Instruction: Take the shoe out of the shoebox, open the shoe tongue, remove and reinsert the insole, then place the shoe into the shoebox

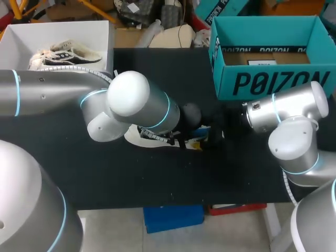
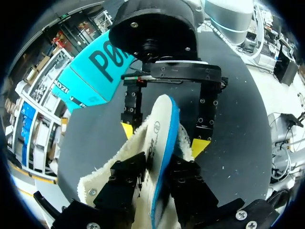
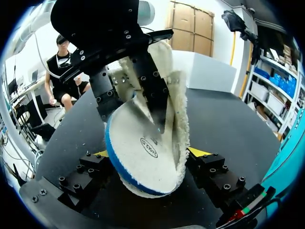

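Observation:
A white shoe with fleecy lining (image 1: 140,137) lies mid-table, mostly hidden under my left arm in the head view. My left gripper (image 2: 155,167) is shut on the white, blue-edged insole (image 2: 162,129), which stands up out of the fleecy shoe (image 2: 97,186). My right gripper (image 3: 150,153) faces it from the other side, its yellow tips (image 3: 200,152) pressed against both sides of the shoe (image 3: 178,109), with the insole (image 3: 143,152) between them. In the head view the left gripper (image 1: 185,140) and right gripper (image 1: 212,134) meet over the shoe. The teal shoebox (image 1: 273,81) stands open at the back right.
A white box (image 1: 16,39) at the back left holds another shoe (image 1: 65,52). The teal shoebox (image 2: 100,67) is beyond and beside the right gripper. Black tabletop (image 1: 157,184) stretches in front of the shoe toward the near edge.

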Motion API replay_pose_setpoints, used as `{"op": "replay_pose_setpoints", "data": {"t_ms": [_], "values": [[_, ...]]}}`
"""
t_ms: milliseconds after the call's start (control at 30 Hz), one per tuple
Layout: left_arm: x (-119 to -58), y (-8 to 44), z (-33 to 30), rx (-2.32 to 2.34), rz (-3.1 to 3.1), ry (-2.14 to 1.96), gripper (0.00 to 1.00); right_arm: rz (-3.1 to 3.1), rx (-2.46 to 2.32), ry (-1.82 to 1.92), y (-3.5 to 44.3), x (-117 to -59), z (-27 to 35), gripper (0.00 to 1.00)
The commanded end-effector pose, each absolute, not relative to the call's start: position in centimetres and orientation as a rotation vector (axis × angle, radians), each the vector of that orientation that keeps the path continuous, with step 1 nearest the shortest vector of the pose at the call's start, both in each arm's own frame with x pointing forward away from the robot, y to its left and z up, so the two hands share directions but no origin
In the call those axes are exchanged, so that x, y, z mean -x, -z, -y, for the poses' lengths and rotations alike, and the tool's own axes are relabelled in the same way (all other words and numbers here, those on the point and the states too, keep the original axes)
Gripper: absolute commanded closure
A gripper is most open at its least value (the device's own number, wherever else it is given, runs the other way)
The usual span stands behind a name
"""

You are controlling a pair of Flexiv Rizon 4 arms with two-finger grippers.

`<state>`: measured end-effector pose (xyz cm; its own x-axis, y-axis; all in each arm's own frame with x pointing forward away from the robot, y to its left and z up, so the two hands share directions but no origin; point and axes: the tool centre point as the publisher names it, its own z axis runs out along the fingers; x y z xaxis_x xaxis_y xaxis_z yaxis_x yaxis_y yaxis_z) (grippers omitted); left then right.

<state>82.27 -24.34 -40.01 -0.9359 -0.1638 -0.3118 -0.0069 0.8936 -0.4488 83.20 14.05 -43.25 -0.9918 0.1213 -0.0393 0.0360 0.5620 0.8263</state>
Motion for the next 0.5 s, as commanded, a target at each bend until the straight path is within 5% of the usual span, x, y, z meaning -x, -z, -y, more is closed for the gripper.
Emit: {"op": "replay_pose_setpoints", "data": {"t_ms": [33, 500], "values": [[-82.75, 40.48, 24.51, 0.077, -2.746, 0.669, 0.74, -2.697, -0.139, -1.420, 43.43, -83.18, -14.00, 1.00], [-82.72, 40.51, 25.38, -0.011, -2.741, 0.674, 0.76, -2.697, -0.139, -1.420, 43.43, -83.18, -14.00, 1.00]]}}
